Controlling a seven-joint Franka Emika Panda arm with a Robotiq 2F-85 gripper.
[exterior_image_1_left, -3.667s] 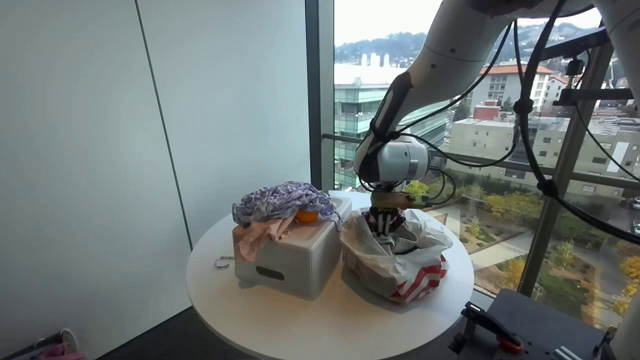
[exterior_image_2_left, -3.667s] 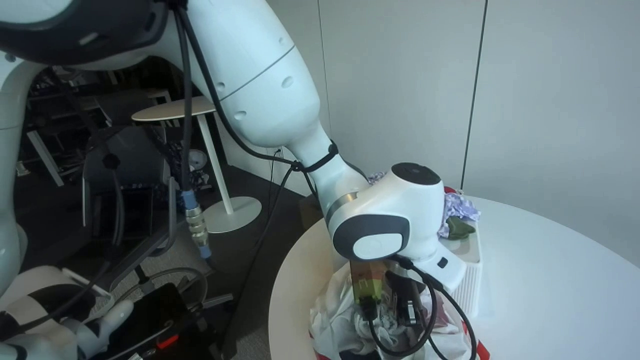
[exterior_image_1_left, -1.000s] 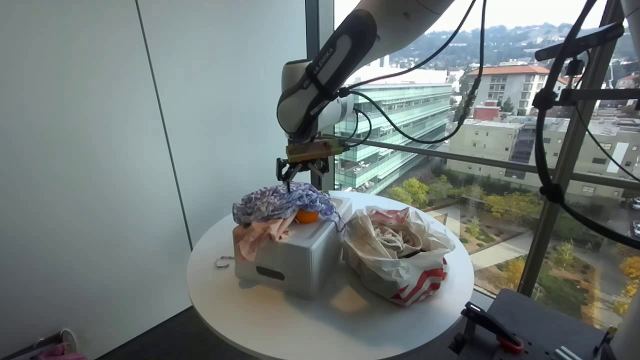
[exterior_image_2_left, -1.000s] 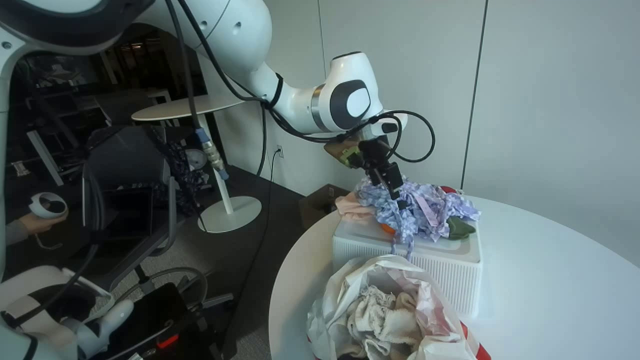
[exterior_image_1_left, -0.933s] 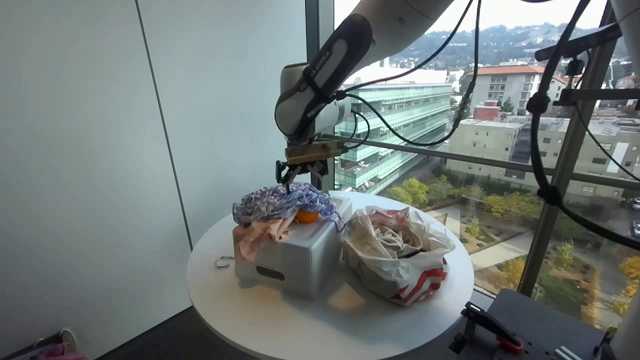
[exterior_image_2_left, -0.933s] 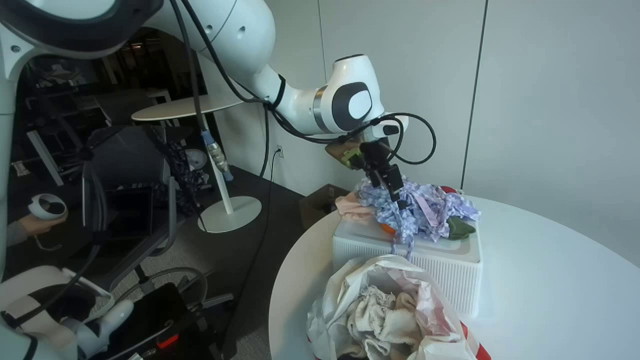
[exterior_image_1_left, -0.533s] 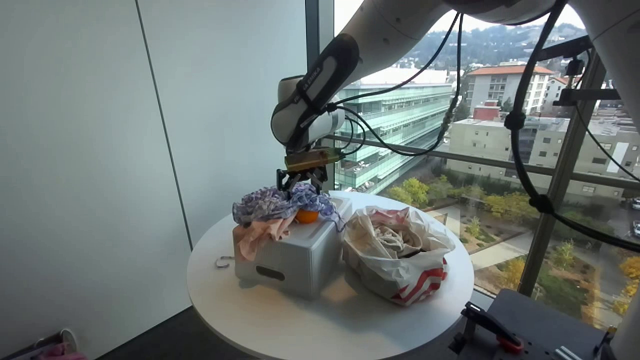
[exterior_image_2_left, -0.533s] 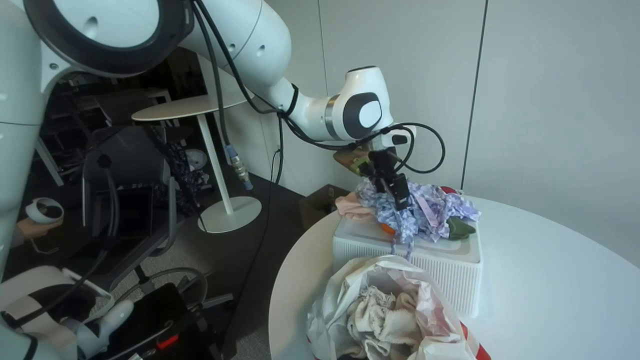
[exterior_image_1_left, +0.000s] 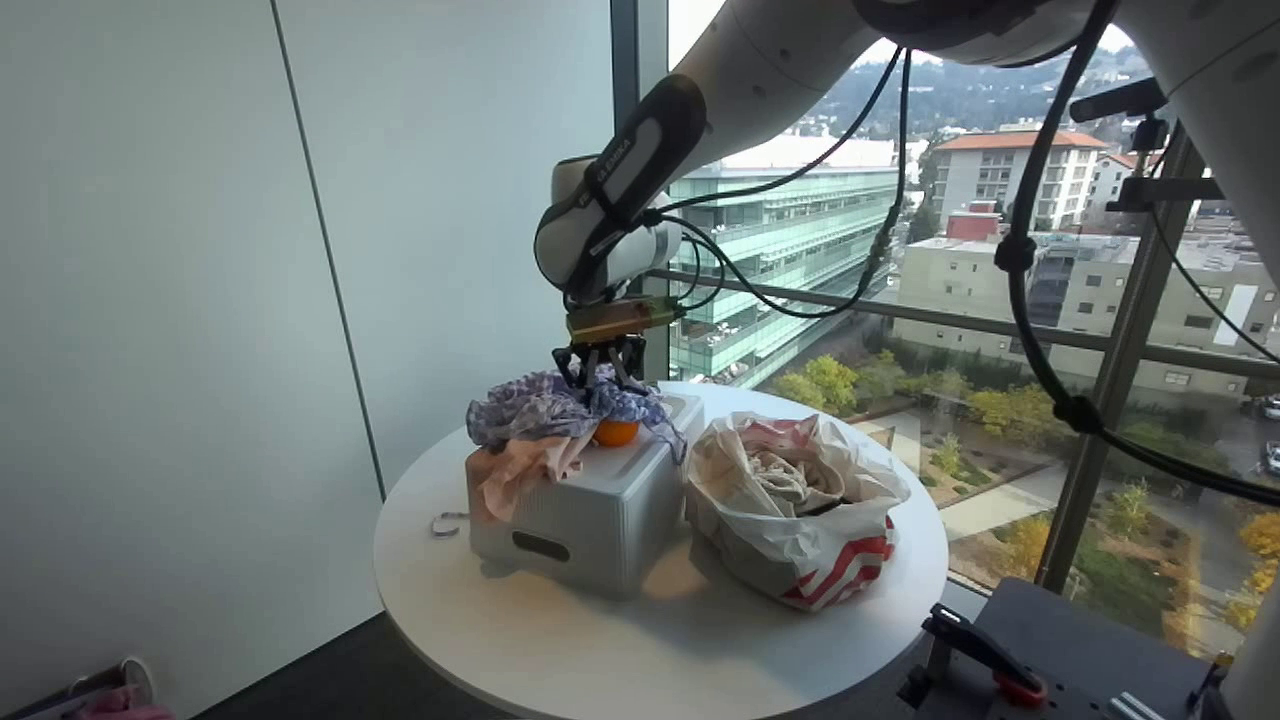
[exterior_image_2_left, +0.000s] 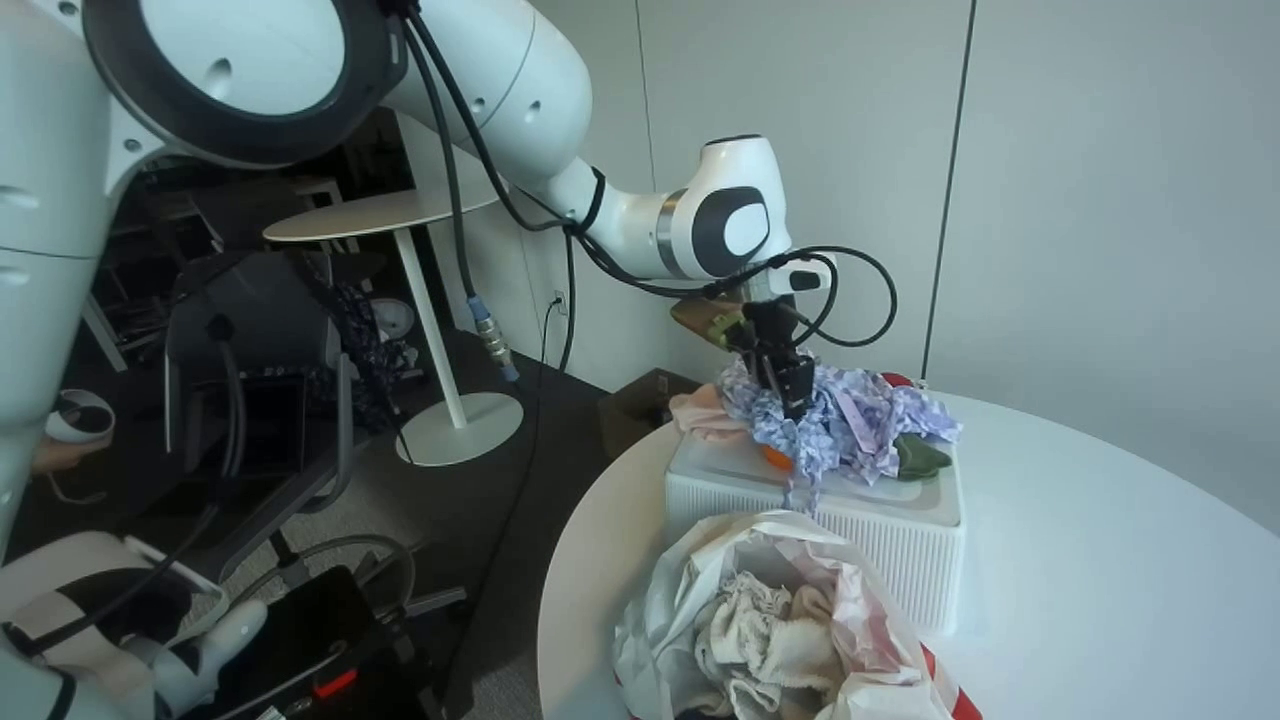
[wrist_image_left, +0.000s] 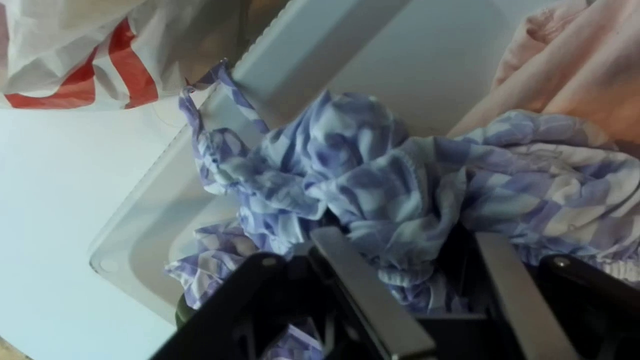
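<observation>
A crumpled purple-and-white patterned cloth (exterior_image_1_left: 530, 402) lies heaped on an upturned white ribbed box (exterior_image_1_left: 575, 545). My gripper (exterior_image_1_left: 612, 393) points down into the heap, its fingertips sunk among the folds in both exterior views. In the wrist view, a bunched fold of the patterned cloth (wrist_image_left: 370, 190) rises between the fingers (wrist_image_left: 370, 295), which stand partly apart. Their tips are hidden, so how firmly they press is not visible. Pink cloth (exterior_image_1_left: 535, 465) hangs over the box's edge. An orange round object (exterior_image_1_left: 616, 432) peeks out beneath the patterned cloth.
Beside the box stands a white plastic bag (exterior_image_1_left: 790, 545) with red stripes, holding light-coloured cloths (exterior_image_2_left: 770, 640). A dark green item (exterior_image_2_left: 920, 457) and a red one (exterior_image_2_left: 897, 379) show at the heap's edge. A small strap (exterior_image_1_left: 447, 524) lies on the round white table (exterior_image_1_left: 620, 650).
From over the bag, the arm has swung across to the box. Over the last second it lowers, the fingers sink into the patterned cloth and draw closer together, bunching it; the pink cloth shifts slightly.
</observation>
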